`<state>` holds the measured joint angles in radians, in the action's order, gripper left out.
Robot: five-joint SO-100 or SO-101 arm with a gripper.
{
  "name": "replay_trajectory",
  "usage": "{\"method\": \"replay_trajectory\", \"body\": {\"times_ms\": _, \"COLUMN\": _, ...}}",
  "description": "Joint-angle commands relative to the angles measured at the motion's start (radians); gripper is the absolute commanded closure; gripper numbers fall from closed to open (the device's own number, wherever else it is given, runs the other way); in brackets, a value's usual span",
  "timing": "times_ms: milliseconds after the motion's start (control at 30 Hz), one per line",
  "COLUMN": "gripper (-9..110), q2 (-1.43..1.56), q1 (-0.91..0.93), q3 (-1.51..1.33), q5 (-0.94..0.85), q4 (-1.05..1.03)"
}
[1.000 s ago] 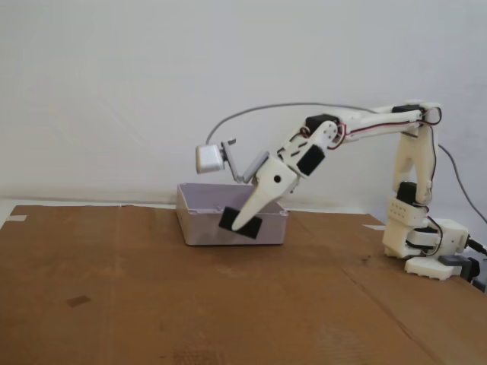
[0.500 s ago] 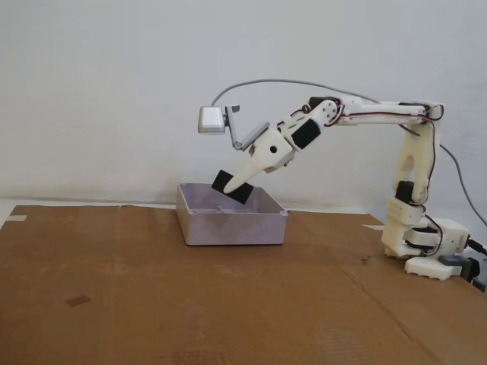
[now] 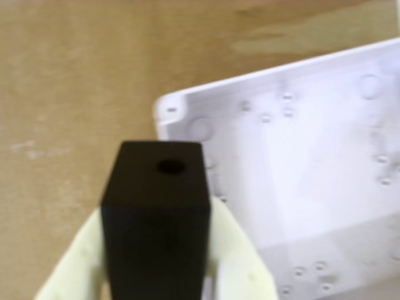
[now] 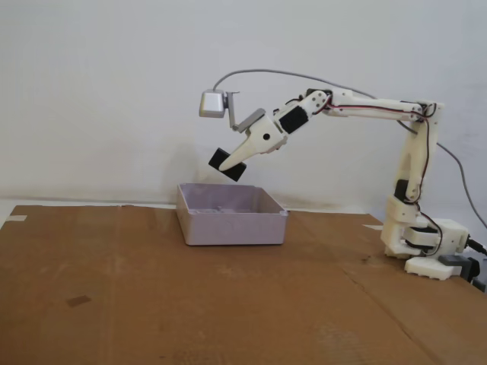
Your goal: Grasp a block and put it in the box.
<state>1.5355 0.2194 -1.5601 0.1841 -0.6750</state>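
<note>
The block (image 4: 228, 164) is small, matte black and rectangular, with a round hole in its end face in the wrist view (image 3: 155, 231); it hangs tilted in the air above the box, clear of it. The box (image 4: 232, 226) is a shallow, pale lavender-grey tray with low walls and rounded corners, resting flat and open side up, its floor (image 3: 312, 187) dotted with small moulded studs.

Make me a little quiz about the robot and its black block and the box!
1. True or false: the block lies inside the box.
2. What grips the block: A) the jaws, B) a hand, C) nothing?
3. In the wrist view, the block has a round ____ in its end face.

Key: 1 false, it hangs in the air above the box; 2 A; 3 hole.
</note>
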Motion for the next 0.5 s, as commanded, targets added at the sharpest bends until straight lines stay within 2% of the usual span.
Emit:
{"method": "replay_trajectory", "body": {"times_ms": 0, "gripper": 102, "q2": 0.161, "q1": 0.067, "q3": 0.052, "q5": -0.025, "q4": 0.006}}
{"method": "replay_trajectory", "body": {"times_ms": 467, "gripper": 102, "q2": 0.143, "q1": 0.235, "q3": -0.002, "q5": -0.026, "q4": 0.008}}
